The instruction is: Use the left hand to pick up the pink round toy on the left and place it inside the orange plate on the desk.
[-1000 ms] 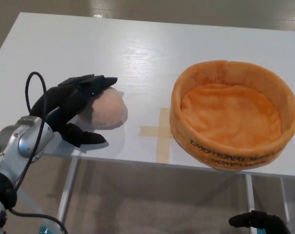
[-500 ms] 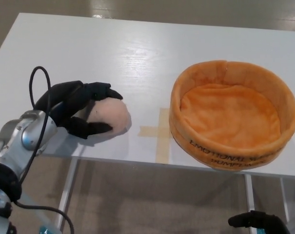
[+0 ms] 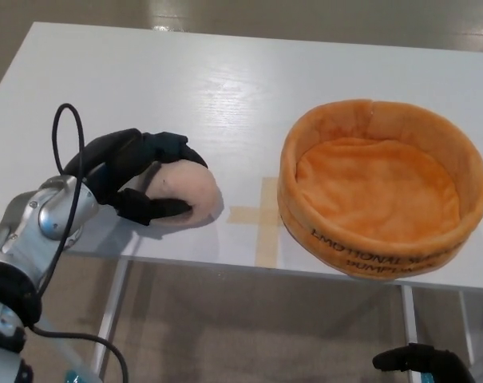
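Pink and soft, the round plush toy (image 3: 189,195) sits near the white bench's (image 3: 185,88) front edge with the left robot hand (image 3: 141,175) clamped around it, so squeeze firmly, lift clear, then carry right over the orange plush plate's (image 3: 382,239) rim.

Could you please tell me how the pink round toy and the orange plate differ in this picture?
The pink round toy is a small, pale, closed ball; the orange plate is far larger, deep orange, and open like a bowl. The toy sits within the left robot hand; the plate stands free, empty. The plate's wall carries dark lettering; the toy shows none. Both look plush and rest on the white desk.
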{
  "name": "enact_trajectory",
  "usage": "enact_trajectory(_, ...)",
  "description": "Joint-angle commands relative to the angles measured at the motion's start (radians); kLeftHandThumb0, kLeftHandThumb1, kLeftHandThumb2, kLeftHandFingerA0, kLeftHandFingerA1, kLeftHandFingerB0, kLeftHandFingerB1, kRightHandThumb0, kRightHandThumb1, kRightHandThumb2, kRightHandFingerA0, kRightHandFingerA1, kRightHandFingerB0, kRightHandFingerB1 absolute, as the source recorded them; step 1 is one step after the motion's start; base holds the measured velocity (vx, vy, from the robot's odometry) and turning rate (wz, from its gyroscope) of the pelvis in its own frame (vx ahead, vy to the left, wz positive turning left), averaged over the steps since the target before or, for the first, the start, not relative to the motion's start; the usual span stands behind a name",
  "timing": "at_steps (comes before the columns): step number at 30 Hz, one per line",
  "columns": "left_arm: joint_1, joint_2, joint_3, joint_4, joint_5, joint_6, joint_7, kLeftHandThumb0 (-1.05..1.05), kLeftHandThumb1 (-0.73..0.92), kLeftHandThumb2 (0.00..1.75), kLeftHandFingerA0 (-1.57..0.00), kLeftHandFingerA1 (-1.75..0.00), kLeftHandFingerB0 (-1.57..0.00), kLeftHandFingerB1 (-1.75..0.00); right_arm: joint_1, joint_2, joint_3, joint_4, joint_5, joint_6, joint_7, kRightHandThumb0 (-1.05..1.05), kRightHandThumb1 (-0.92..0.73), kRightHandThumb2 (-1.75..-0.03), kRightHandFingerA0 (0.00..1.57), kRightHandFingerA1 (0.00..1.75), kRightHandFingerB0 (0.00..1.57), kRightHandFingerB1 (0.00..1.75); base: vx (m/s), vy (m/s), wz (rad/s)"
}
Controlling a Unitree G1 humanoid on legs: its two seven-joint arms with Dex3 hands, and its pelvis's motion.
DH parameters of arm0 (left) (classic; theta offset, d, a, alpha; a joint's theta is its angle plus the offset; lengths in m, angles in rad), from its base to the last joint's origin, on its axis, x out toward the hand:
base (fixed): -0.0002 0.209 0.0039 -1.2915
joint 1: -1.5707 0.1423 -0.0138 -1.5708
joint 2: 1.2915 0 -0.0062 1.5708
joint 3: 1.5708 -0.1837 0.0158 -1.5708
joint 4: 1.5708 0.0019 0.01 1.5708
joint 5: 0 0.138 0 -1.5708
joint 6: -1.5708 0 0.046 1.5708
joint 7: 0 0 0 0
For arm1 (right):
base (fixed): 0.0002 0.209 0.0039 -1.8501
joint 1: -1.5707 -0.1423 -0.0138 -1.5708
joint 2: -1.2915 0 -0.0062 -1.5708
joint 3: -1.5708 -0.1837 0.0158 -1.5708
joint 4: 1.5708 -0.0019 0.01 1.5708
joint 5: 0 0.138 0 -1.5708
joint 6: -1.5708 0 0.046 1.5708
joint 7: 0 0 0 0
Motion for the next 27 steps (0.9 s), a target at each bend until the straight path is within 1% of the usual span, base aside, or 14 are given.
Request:
enact_trajectory(1,-0.006,0.011,0.038,0.000,-0.042,-0.025,-0.038,-0.21,0.80,0.64,-1.00,-0.90,-0.91,-0.68,-0.001,-0.009,-0.005,0.006,0.005,-0.004,0.013,-0.20,-0.44,-0.83,0.82,0.93,0.70,0.82,0.00,0.000,0.00)
enact_trajectory(2,-0.014,0.014,0.048,-0.008,-0.053,-0.031,-0.043,-0.21,0.77,0.64,-1.02,-0.81,-0.92,-0.65,0.000,-0.009,-0.006,0.006,0.006,-0.006,0.013,-0.12,-0.58,-0.60,0.80,0.98,0.71,0.82,0.00,0.000,0.00)
enact_trajectory(3,-0.023,0.018,0.061,-0.018,-0.065,-0.039,-0.051,-0.21,0.77,0.64,-1.02,-0.81,-0.92,-0.65,0.001,-0.009,-0.008,0.006,0.007,-0.008,0.014,-0.12,-0.58,-0.60,0.80,0.98,0.71,0.82,0.00,0.000,0.00)
enact_trajectory(4,-0.034,0.020,0.071,-0.024,-0.071,-0.043,-0.051,-0.29,0.62,0.87,-0.99,-0.89,-0.88,-0.74,0.000,-0.010,-0.008,0.006,0.007,-0.005,0.014,-0.12,-0.58,-0.59,0.80,0.98,0.71,0.81,0.00,0.000,0.00)
enact_trajectory(5,-0.058,0.020,0.080,-0.029,-0.079,-0.036,-0.063,-0.25,0.78,0.64,-0.98,-0.95,-0.91,-0.67,-0.002,-0.010,-0.007,0.005,0.005,0.001,0.013,-0.11,-0.59,-0.57,0.79,0.97,0.70,0.80,0.00,0.000,0.00)
enact_trajectory(10,-0.134,0.013,0.104,-0.032,-0.083,-0.024,-0.095,-0.25,0.78,0.68,-0.97,-1.11,-0.89,-0.78,-0.001,-0.013,-0.003,0.006,0.000,-0.004,0.013,-0.11,-0.59,-0.58,0.79,0.96,0.71,0.81,0.00,0.000,0.00)
enact_trajectory(13,-0.197,-0.007,0.095,-0.089,-0.065,0.013,-0.107,-0.24,0.76,0.64,-1.02,-0.94,-0.93,-0.60,-0.009,-0.010,-0.006,0.005,0.005,0.010,0.017,-0.11,-0.60,-0.58,0.78,0.97,0.70,0.80,0.00,0.000,0.00)
enact_trajectory(18,-0.234,-0.049,0.089,-0.128,-0.072,0.029,-0.121,-0.26,0.75,0.66,-1.01,-0.93,-0.92,-0.65,-0.006,-0.007,-0.007,0.005,0.005,0.006,0.017,-0.11,-0.59,-0.59,0.78,0.97,0.70,0.80,0.00,0.000,0.00)
enact_trajectory(19,-0.250,-0.067,0.077,-0.154,-0.058,0.064,-0.124,-0.28,0.77,0.65,-1.00,-1.09,-0.92,-0.63,-0.005,-0.008,-0.004,0.006,0.001,-0.003,0.012,-0.09,-0.58,-0.58,0.80,0.97,0.71,0.80,0.00,0.000,0.00)
enact_trajectory(20,-0.268,-0.087,0.065,-0.157,-0.045,0.070,-0.121,-0.25,0.71,0.73,-1.05,-0.95,-0.93,-0.66,-0.005,-0.008,-0.003,0.007,-0.001,-0.002,0.012,-0.19,-0.45,-0.82,0.83,0.94,0.71,0.82,0.00,0.000,0.00)
enact_trajectory(21,-0.286,-0.109,0.051,-0.159,-0.033,0.072,-0.117,-0.25,0.71,0.73,-1.05,-0.95,-0.93,-0.66,-0.005,-0.007,-0.002,0.008,-0.001,0.000,0.012,-0.19,-0.45,-0.82,0.83,0.94,0.71,0.82,0.00,0.000,0.00)
enact_trajectory(25,-0.312,-0.149,0.029,-0.168,-0.020,0.089,-0.103,-0.23,0.67,0.76,-1.08,-0.97,-0.95,-0.67,-0.006,-0.007,-0.004,0.008,0.002,0.006,0.016,-0.19,-0.45,-0.82,0.81,0.93,0.70,0.81,0.00,0.000,0.00)
enact_trajectory(26,-0.324,-0.171,0.018,-0.166,-0.017,0.102,-0.102,-0.24,0.69,0.68,-1.06,-1.04,-0.95,-0.66,-0.005,-0.007,-0.003,0.007,0.002,0.006,0.016,-0.12,-0.59,-0.57,0.78,0.96,0.70,0.80,0.00,0.000,0.00)
enact_trajectory(27,-0.338,-0.194,0.002,-0.163,-0.006,0.117,-0.103,-0.25,0.69,0.60,-0.94,-1.19,-0.88,-0.55,-0.005,-0.006,-0.002,0.006,0.001,0.005,0.016,-0.19,-0.46,-0.82,0.80,0.92,0.69,0.81,0.00,0.000,0.00)
